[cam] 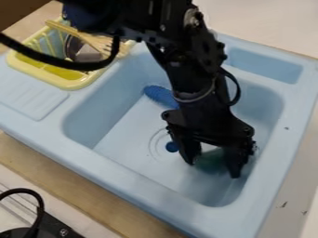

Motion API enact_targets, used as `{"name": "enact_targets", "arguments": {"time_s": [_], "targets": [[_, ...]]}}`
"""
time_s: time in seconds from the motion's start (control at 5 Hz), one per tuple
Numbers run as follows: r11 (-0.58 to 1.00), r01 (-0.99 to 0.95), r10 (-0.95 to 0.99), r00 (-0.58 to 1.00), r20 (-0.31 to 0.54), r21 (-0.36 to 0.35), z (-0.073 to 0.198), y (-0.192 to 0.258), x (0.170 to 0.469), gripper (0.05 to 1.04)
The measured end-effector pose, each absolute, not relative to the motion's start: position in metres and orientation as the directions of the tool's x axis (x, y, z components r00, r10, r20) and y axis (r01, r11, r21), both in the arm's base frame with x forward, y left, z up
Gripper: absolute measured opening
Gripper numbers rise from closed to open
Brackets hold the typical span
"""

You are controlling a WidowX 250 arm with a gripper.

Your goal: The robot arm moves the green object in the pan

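The smooth, light-blue sink (142,188) has rounded corners. Inside, the green object (211,159) lies between the widely parted fingers of the end effector (213,167); contact is unclear.

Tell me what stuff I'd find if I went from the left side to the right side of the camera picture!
Yellow rack → blue bumpy thing → green object

The sink (118,166) sits on the tabletop (93,190). The dish rack (69,83) stands at its left rear. The fork (87,37) lies across the rack.
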State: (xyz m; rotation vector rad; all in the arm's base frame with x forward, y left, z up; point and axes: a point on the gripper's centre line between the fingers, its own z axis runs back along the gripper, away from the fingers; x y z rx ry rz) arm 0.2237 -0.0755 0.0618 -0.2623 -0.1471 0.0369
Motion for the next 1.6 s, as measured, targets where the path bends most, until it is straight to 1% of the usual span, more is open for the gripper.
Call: {"name": "enact_targets", "arguments": {"time_s": [0.2, 0.4, 0.6, 0.8, 1.0, 1.2, 1.4, 1.6], "targets": [[0.963, -0.040, 0.084, 0.984, 0.155, -0.266, 0.072, -0.072, 0.223, 0.995], [0.960, -0.081, 0.130, 0.977, 0.171, -0.266, 0.089, -0.066, 0.227, 0.995], [0.958, -0.112, 0.158, 0.975, 0.159, -0.265, 0.099, -0.060, 0.226, 0.995], [0.955, -0.147, 0.196, 0.965, 0.177, -0.257, 0.118, -0.050, 0.226, 0.995], [0.949, -0.236, 0.280, 0.935, 0.216, -0.207, 0.134, -0.036, 0.227, 0.995], [0.950, -0.266, 0.298, 0.928, 0.222, -0.163, 0.137, -0.026, 0.229, 0.995], [0.942, -0.314, 0.335, 0.882, 0.331, -0.117, 0.145, -0.011, 0.230, 0.995], [0.911, -0.395, 0.411, 0.856, 0.314, -0.115, 0.139, 0.010, 0.236, 0.995]]}}
